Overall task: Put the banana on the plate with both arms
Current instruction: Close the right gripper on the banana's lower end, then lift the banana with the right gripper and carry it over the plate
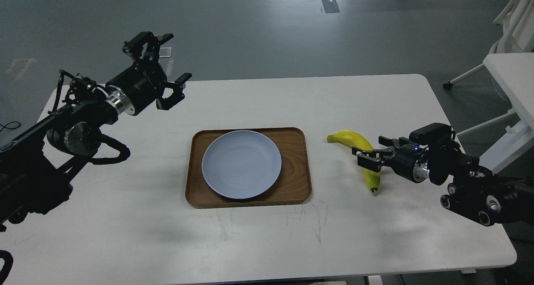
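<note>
The yellow banana lies on the white table right of the tray, stem end to the left, dark tip toward me. My right gripper is open, its two fingers reaching over the banana's middle and hiding part of it. The pale grey-blue plate sits empty on a brown wooden tray at the table's centre. My left gripper is open and empty, held above the table's back left, far from the plate.
The white table has a rounded front right corner and a front edge near the bottom of the view. A second white table and white frame legs stand off to the right on the grey floor.
</note>
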Action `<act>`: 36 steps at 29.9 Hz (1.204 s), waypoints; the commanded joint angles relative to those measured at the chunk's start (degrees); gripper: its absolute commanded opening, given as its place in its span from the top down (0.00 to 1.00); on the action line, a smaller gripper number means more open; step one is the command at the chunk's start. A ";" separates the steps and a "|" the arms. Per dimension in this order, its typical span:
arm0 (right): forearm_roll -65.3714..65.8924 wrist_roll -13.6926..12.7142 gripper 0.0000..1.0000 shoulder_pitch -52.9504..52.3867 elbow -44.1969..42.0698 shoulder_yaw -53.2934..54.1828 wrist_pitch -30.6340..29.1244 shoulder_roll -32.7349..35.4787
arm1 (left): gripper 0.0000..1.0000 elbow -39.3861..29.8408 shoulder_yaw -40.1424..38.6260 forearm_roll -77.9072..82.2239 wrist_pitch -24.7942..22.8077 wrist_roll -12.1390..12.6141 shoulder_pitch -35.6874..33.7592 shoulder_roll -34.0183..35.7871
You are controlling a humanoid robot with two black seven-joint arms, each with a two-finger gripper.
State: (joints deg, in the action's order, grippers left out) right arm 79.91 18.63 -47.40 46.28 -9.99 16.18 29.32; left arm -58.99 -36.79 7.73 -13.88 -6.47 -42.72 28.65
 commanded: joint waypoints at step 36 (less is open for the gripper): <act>-0.28 -4.30 1.00 -4.54 5.13 -2.14 5.27 3.28 | 0.02 -0.60 0.32 0.09 0.17 0.05 0.10 0.26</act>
State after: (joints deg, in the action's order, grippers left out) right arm 79.55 14.20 -49.57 50.39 -12.06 21.35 32.21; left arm -59.59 -36.34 7.82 -13.70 -6.42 -42.57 28.87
